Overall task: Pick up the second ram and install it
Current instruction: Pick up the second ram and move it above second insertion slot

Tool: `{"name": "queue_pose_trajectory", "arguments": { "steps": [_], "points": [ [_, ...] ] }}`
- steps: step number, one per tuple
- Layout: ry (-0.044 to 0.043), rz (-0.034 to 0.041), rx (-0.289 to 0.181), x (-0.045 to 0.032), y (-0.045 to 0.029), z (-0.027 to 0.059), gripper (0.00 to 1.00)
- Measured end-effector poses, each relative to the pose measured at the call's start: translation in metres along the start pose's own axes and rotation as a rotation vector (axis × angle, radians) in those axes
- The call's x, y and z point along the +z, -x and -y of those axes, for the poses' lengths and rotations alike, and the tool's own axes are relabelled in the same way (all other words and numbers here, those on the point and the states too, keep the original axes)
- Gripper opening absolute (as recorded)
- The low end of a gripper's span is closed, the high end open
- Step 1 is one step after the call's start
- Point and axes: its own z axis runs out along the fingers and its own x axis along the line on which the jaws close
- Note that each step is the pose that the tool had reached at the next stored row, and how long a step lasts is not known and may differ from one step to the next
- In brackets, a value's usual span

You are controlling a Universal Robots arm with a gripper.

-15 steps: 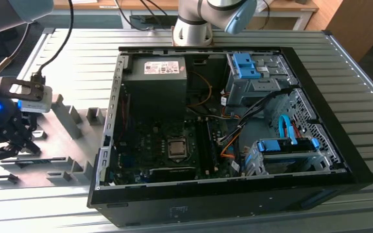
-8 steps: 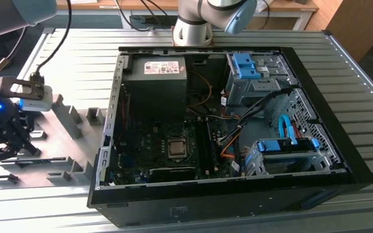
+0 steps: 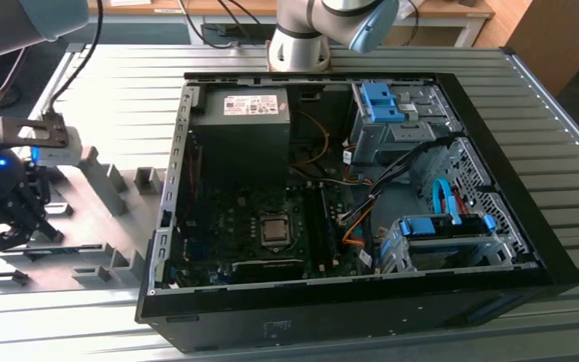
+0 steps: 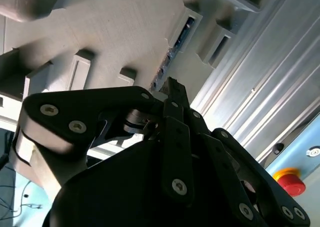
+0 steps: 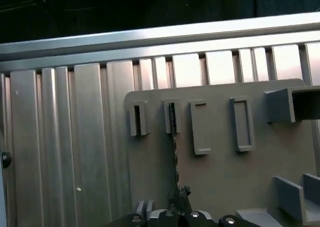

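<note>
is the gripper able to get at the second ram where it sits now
Probably yes: in the first wrist view the gripper is right at one end of the second ram, which stands on edge in the grey fixture, and nothing lies between them.

table point(image 5: 60, 152): ribbed metal | fixture point(image 5: 225, 177): matt plastic | second ram point(image 5: 175, 147): glinting edge (speckled)

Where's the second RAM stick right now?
In the first wrist view the second ram stands on edge in the grey fixture, by the gripper, on the exterior view's left beside the computer case.
</note>
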Motion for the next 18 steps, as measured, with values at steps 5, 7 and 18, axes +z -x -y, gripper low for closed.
{"name": "queue_pose_trajectory", "arguments": {
  "steps": [5, 7, 18],
  "points": [
    [0.0003, -0.0018, -0.074, 0.0003, 0.0, -0.0001, 0.1],
    [0.0003, -0.0031, -0.103, 0.0004, 0.0, -0.0001, 0.1],
    [0.0003, -0.0036, -0.104, 0.0004, 0.0, -0.0001, 0.23]
  ]
}}
